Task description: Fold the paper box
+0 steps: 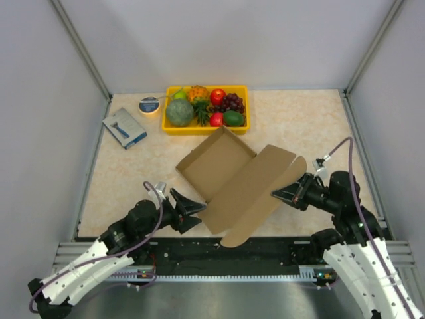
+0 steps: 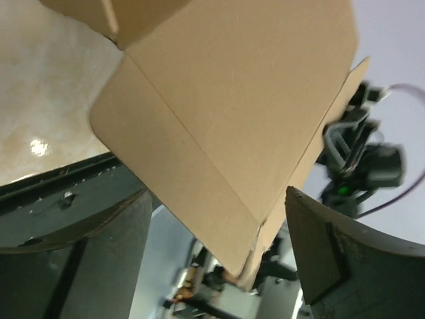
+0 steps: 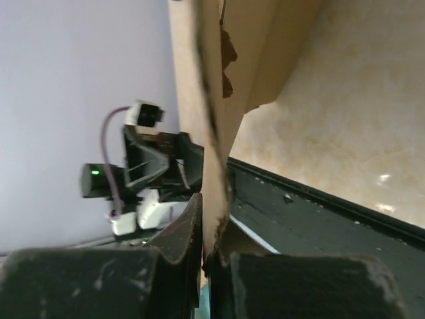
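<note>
Right end effector [image 3: 211, 229]: clenched on paper box [image 1: 226, 174] edge | left end effector [image 1: 194, 211]: released

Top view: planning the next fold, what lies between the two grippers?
The lid flap of the paper box fills that stretch in the top view, from the open left gripper to the right gripper, clamping its edge.

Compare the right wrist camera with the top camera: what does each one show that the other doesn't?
Right wrist only: a close look at the right gripper shut on the thin, ragged edge of the paper box, at its flap. Top only: the box's whole open tray and lid, plus the yellow fruit tray and the blue-and-grey packet beyond it. Both: the box, the open left gripper on its other side, and the beige table.
</note>
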Available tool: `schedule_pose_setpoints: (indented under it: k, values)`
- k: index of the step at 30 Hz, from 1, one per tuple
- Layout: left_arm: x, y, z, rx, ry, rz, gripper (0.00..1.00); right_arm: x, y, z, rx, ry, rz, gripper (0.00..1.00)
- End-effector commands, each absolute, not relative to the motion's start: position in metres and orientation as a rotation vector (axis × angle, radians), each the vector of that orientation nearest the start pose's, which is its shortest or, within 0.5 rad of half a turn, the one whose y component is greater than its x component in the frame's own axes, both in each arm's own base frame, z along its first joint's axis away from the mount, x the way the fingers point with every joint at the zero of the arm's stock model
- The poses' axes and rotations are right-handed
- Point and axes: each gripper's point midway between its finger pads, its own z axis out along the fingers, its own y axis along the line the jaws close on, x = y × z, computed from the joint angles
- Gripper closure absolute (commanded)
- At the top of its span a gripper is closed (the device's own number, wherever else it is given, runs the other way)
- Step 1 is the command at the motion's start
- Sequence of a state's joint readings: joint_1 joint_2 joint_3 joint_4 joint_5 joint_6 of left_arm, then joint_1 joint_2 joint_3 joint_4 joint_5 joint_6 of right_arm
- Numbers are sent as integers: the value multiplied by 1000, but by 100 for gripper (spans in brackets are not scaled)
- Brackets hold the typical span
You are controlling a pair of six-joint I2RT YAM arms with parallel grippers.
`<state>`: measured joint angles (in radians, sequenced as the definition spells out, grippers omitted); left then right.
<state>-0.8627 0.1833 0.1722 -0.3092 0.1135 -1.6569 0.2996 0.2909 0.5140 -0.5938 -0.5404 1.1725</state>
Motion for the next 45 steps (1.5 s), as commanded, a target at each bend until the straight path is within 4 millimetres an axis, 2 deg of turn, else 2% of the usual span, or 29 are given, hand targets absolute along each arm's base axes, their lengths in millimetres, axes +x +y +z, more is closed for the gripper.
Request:
schedule_pose_setpoints:
  k: [1, 2, 4, 5, 7, 8, 10, 11, 12, 13, 14, 16, 17, 18, 19, 20, 21, 22, 23, 24, 25, 27, 28, 30, 31, 32, 34, 41, 45]
  values:
    - [83, -206, 164, -388, 2293, -1484, 13, 129, 165, 213, 156, 2327, 1196, 100]
    - [80, -203, 188, -322, 2248, -1498, 13, 134, 165, 225, 110, 2337, 1164, 100]
    - [76, -197, 203, -172, 2216, -1448, 15, 130, 152, 225, -3, 2416, 1023, 100]
    - [72, -192, 227, -117, 2172, -1450, 16, 136, 151, 239, -47, 2431, 986, 100]
    - [73, -190, 243, 18, 2137, -1385, 19, 136, 147, 237, -191, 2503, 922, 100]
    - [71, -188, 272, 74, 2074, -1399, 19, 129, 144, 239, -220, 2554, 913, 100]
    - [79, -195, 288, 201, 2040, -1334, 21, 137, 142, 242, -277, 2571, 868, 100]
    - [79, -197, 319, 262, 1951, -1356, 21, 141, 139, 244, -293, 2566, 839, 100]
    - [89, -208, 323, 362, 1936, -1296, 21, 146, 139, 247, -321, 2556, 819, 100]
    - [92, -212, 349, 422, 1854, -1291, 21, 155, 136, 254, -376, 2517, 774, 100]
    - [96, -218, 360, 491, 1806, -1270, 20, 166, 129, 254, -369, 2517, 690, 100]
    - [124, -241, 383, 669, 1635, -1141, 17, 186, 130, 258, -445, 2503, 645, 100]
    - [133, -246, 406, 710, 1540, -1096, 16, 195, 130, 259, -457, 2496, 628, 100]
    - [161, -260, 401, 761, 1525, -970, 15, 204, 133, 261, -482, 2495, 626, 100]
    - [171, -266, 428, 767, 1434, -939, 12, 217, 138, 263, -511, 2493, 625, 100]
    - [186, -273, 433, 807, 1408, -905, 11, 223, 144, 263, -536, 2481, 658, 100]
    - [203, -301, 413, 932, 1445, -939, 10, 231, 150, 266, -585, 2441, 686, 100]
    - [218, -298, 440, 938, 1417, -941, 9, 238, 156, 266, -630, 2421, 707, 100]
    - [230, -307, 440, 975, 1422, -941, 9, 240, 161, 268, -653, 2395, 744, 100]
    - [254, -323, 421, 1042, 1449, -915, 8, 243, 167, 271, -685, 2365, 776, 100]
    - [261, -324, 433, 1071, 1406, -918, 6, 247, 173, 275, -749, 2309, 799, 100]
    - [284, -335, 418, 1152, 1395, -892, 5, 248, 184, 281, -805, 2255, 876, 100]
    - [292, -333, 425, 1172, 1361, -895, 5, 253, 190, 287, -838, 2203, 890, 100]
    - [314, -339, 398, 1218, 1425, -947, 7, 254, 200, 293, -880, 2151, 955, 100]
    - [330, -330, 403, 1194, 1427, -958, 7, 256, 202, 297, -904, 2119, 959, 100]
    - [331, -330, 402, 1210, 1404, -1032, 7, 257, 204, 298, -918, 2107, 970, 100]
    - [352, -320, 390, 1168, 1449, -1107, 7, 261, 205, 297, -946, 2090, 963, 100]
    - [346, -316, 361, 1237, 1439, -1381, 19, 277, 212, 293, -985, 2075, 988, 100]
    - [345, -316, 346, 1241, 1452, -1431, 44, 288, 218, 294, -992, 2070, 1003, 100]
